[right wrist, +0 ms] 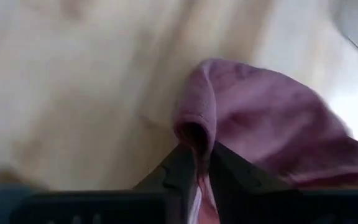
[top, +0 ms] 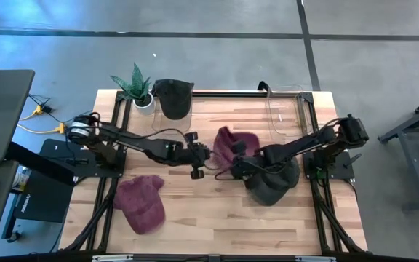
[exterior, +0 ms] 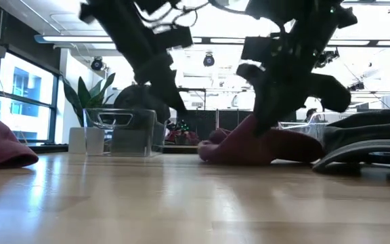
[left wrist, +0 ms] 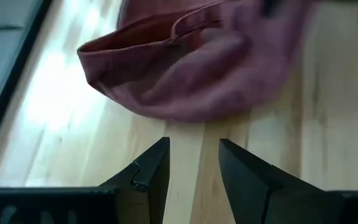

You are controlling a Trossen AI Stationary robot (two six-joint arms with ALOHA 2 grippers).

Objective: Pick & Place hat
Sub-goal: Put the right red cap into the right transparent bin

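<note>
Right gripper [right wrist: 202,163]: fingers pinching a fold of the maroon hat [right wrist: 272,124], which lies at table centre. Left gripper [left wrist: 194,168]: fingers spread, empty, at the hat's 9 o'clock. Second maroon hat [top: 141,204] lies at 7 o'clock. Dark hat [top: 275,185] lies just beside, at 4 o'clock.

— What's mid-counter [top: 195,218]?
— A maroon hat [top: 233,145], with the right tool [top: 233,166] at its near edge and the left tool [top: 201,161] just beside it.
— Other hats?
— A maroon one [top: 141,204] front left, a dark one [top: 273,183] under the right arm, another dark one [top: 172,96] beside the plant [top: 137,87].
</note>
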